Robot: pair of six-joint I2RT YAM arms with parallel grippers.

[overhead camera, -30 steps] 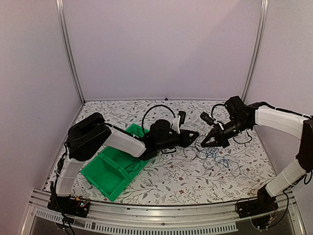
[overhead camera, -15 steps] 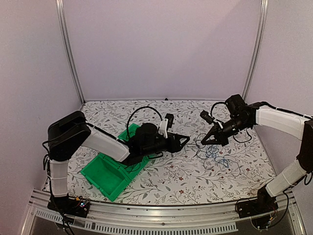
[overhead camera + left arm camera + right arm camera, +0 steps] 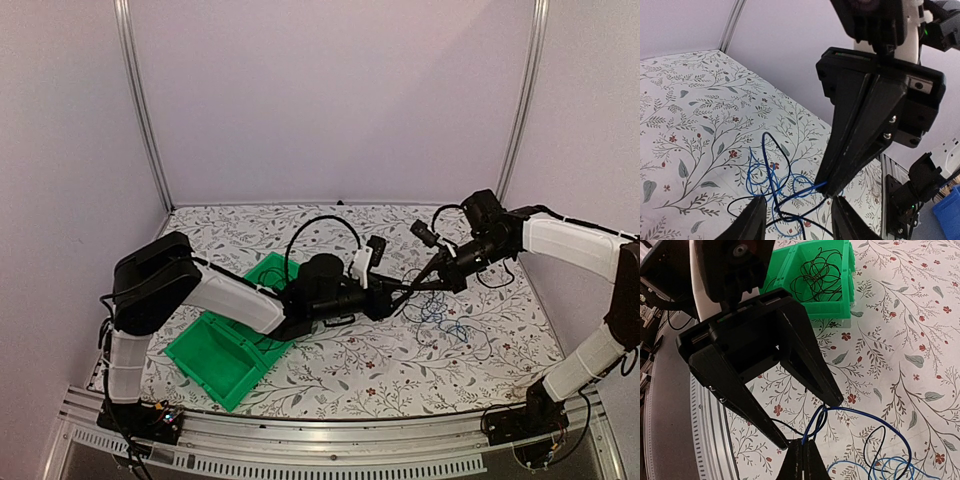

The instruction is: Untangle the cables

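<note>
The cables (image 3: 440, 315) lie in a loose tangle of thin black and blue loops on the flowered table, right of centre. My right gripper (image 3: 432, 278) is shut on a blue cable (image 3: 837, 412) together with a thin black one, and lifts them above the pile; its closed tips show in the right wrist view (image 3: 802, 454). My left gripper (image 3: 404, 290) is open, its jaws spread on either side of the lifted strands just in front of the right gripper's tip (image 3: 827, 181). In the left wrist view the blue coils (image 3: 767, 177) lie below my open left gripper (image 3: 797, 220).
A green bin (image 3: 215, 355) sits at the front left under the left arm. A second compartment (image 3: 837, 300) holds coiled black cables (image 3: 815, 267). Metal frame posts (image 3: 135, 100) stand at the back corners. The table's rail (image 3: 330, 440) runs along the near edge.
My left gripper pulled back left, then reached right again, and now stands open at the right gripper's tip. The right gripper shifted slightly at the same height with the blue cable.
</note>
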